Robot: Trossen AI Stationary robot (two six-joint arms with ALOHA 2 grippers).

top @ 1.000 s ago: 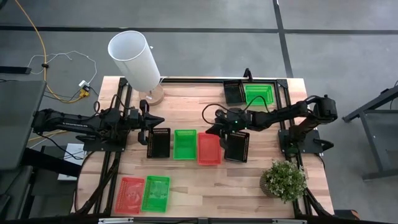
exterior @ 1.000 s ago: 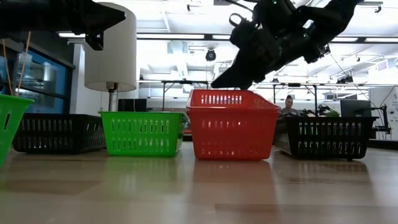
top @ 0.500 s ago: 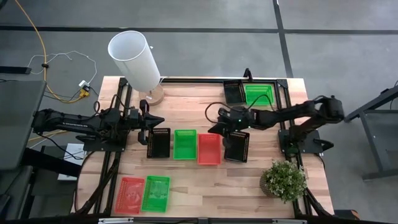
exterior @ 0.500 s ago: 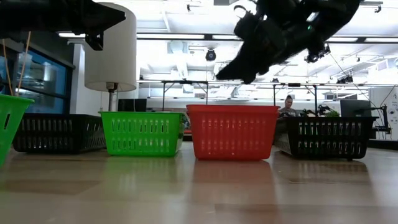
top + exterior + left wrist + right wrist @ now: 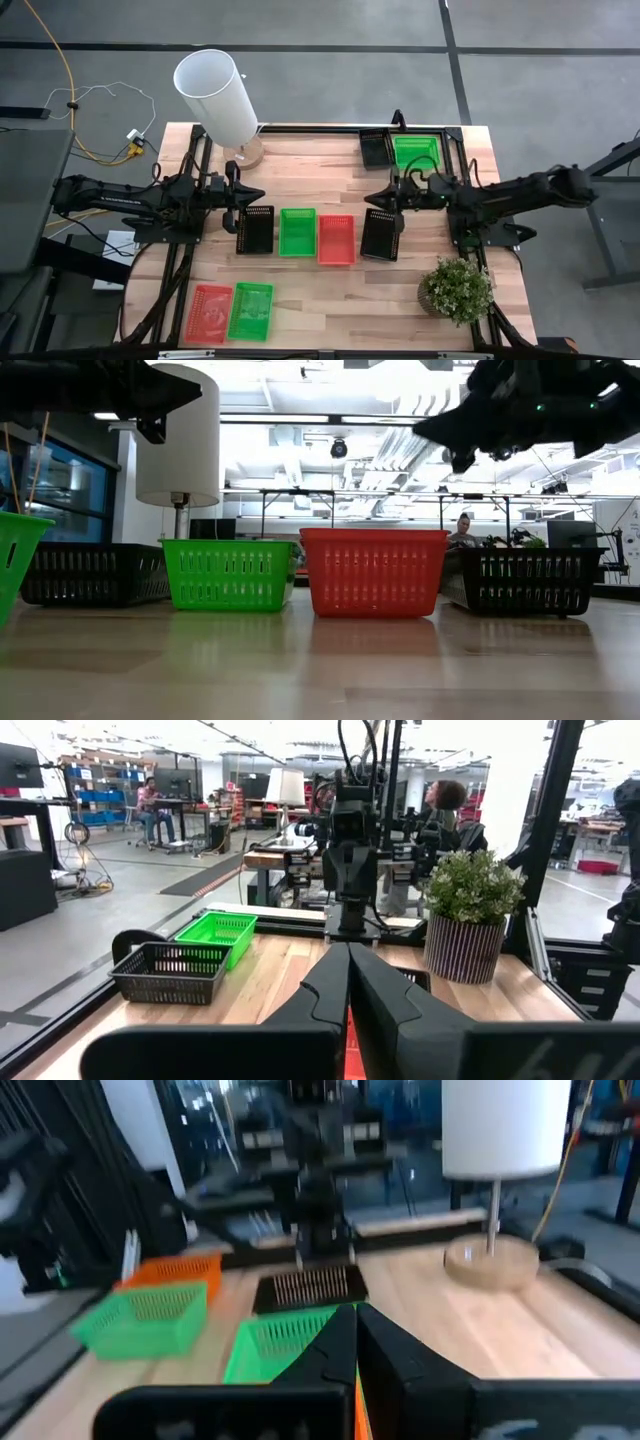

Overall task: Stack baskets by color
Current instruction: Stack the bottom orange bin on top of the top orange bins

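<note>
Four baskets stand in a row mid-table: black (image 5: 254, 229), green (image 5: 297, 231), red (image 5: 336, 239) and black (image 5: 381, 234). A black basket (image 5: 376, 148) and a green one (image 5: 416, 152) sit at the far right; a red one (image 5: 209, 313) and a green one (image 5: 250, 310) sit at the near left. All rest on their bottoms. My left gripper (image 5: 244, 192) hangs shut and level by the table's left side, above the row's black end. My right gripper (image 5: 372, 201) is shut and level, high above the right black basket (image 5: 523, 580), holding nothing.
A white lamp shade (image 5: 217, 96) stands on a round wooden base at the far left. A potted plant (image 5: 456, 289) sits at the near right. Bare wood lies between the row and the near edge. People sit in the room beyond the table.
My right gripper has drawn back from above the red basket toward the table's right edge, risen a little and tipped from slanting down to level, staying shut. The red basket, tilted a second ago, now sits flat in the row.
</note>
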